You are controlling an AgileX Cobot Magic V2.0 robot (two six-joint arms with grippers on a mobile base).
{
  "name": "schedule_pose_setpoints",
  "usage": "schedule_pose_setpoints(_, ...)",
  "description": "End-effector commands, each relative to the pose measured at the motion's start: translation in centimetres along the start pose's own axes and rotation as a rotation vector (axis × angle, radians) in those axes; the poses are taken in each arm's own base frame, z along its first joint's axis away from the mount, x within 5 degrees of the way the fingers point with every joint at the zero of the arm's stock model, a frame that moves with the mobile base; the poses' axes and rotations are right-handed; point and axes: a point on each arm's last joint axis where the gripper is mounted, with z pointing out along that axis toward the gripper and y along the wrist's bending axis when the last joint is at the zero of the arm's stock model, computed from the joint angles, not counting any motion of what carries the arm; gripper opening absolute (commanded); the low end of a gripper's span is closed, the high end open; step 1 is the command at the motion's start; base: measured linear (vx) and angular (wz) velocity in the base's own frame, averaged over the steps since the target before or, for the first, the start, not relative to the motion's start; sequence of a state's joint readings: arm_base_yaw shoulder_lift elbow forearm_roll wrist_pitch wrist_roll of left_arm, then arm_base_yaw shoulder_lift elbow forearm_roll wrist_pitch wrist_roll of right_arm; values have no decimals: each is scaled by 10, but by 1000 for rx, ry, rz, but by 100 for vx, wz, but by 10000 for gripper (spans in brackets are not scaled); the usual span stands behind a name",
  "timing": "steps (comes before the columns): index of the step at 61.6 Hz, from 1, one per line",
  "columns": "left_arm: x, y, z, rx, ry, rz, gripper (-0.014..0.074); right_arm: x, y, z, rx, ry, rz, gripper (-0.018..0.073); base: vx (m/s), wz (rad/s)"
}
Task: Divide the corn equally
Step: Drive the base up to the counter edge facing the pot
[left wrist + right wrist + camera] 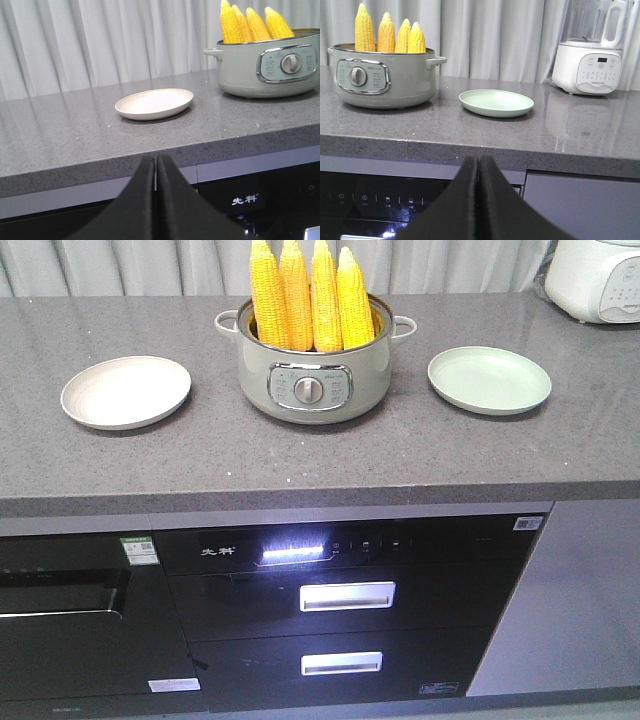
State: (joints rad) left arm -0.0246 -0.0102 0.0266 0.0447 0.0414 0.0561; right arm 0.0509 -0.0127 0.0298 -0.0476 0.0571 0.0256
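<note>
Four corn cobs (pixel 312 295) stand upright in the electric pot (pixel 313 380). They look stiff and maybe slippery, so grab one near its top. The left claw (pixel 156 167) and right claw (pixel 478 167) are pinched closed and empty.

corn (pixel 390 34): four upright in pot (pixel 395 82) | green plate (pixel 496 102): beside pot | right end effector (pixel 478 167): jaws together

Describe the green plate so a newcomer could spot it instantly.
Start at the grey countertop, where a cooker pot holds four upright corn cobs. The green plate sits on the robot's right of that pot, between it and the white appliance. It is empty and mint green; the other plate is beige.
</note>
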Motion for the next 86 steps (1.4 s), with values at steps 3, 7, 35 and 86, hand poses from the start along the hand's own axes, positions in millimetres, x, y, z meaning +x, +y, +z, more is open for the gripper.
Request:
schedule_pose_setpoints(3, -7, 0, -1, -6, -91, -14, -7, -4, 0, 0, 2, -69, -13, -4, 8, 1)
schedule_pose_setpoints(7, -7, 0, -1, -6, -91, -14, -7, -4, 0, 0, 2, -69, -13, -4, 8, 1)
schedule_pose_setpoints(35, -7, 0, -1, -6, -91, -14, -7, -4, 0, 0, 2, -69, -13, -4, 7, 0)
schedule_pose_setpoints(86, -7, 0, -1, -6, -91, -14, -7, -4, 0, 0, 2, -69, -13, -4, 8, -3)
